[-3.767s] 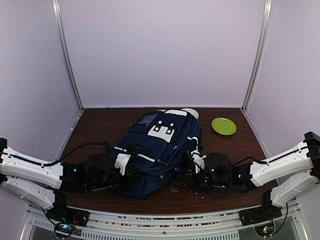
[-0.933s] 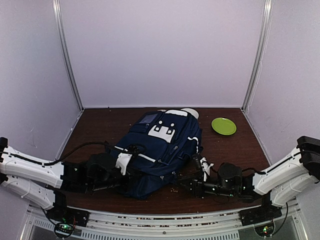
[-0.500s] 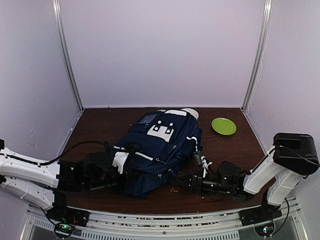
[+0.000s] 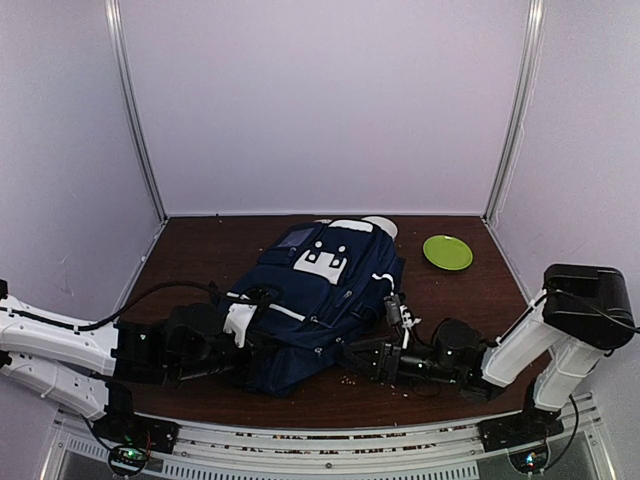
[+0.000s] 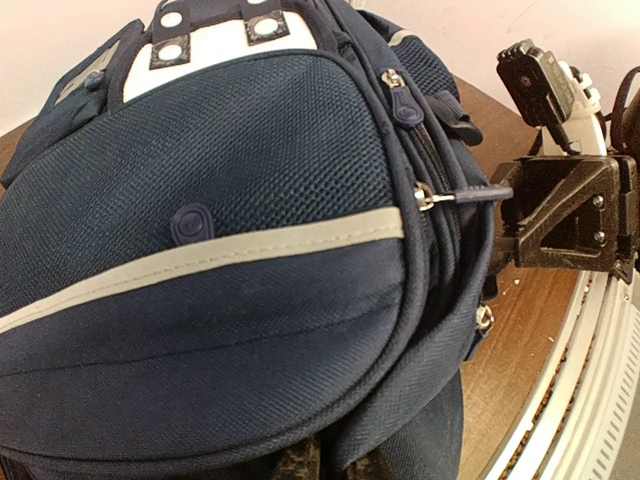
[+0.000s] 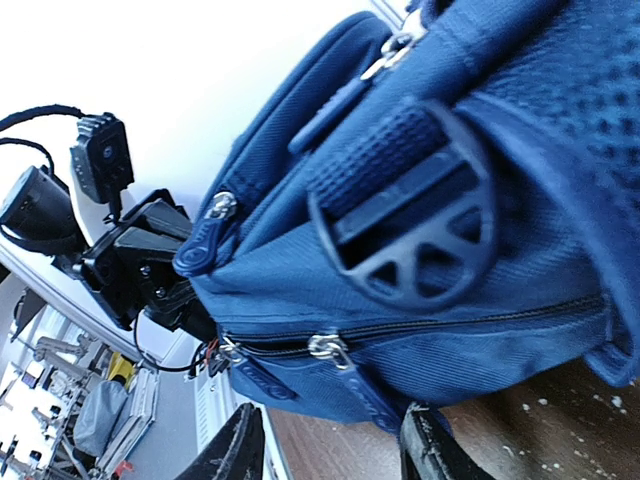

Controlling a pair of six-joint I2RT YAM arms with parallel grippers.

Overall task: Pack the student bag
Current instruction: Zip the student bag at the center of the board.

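On the dark brown wooden table (image 4: pixel 200 250), the large navy-blue fabric student bag (image 4: pixel 320 290) lay flat near the middle, its top toward the far wall and its base toward the arms. The packing looked either almost finished or not yet begun. Every zip in view appeared closed and nothing lay half inside. The only loose item was a small round green plate (image 4: pixel 447 251), well apart at the far right.

The bag bulged softly, with a pale grey stripe (image 5: pixel 200 265) crossing its mesh front pocket and a white buckle patch (image 4: pixel 325 260) higher up. The black left gripper (image 4: pixel 248 345) was closed tight at the bag's near left edge; whether it pinched fabric could not be made out. The black right gripper (image 6: pixel 335 455), low at the near right corner, had its jaws partly apart and held nothing, with a navy zip pull (image 6: pixel 345 385) hanging just above the gap. By the look of it, a zip was the next concern. Pale crumbs (image 4: pixel 347 379) dotted the wood nearby.
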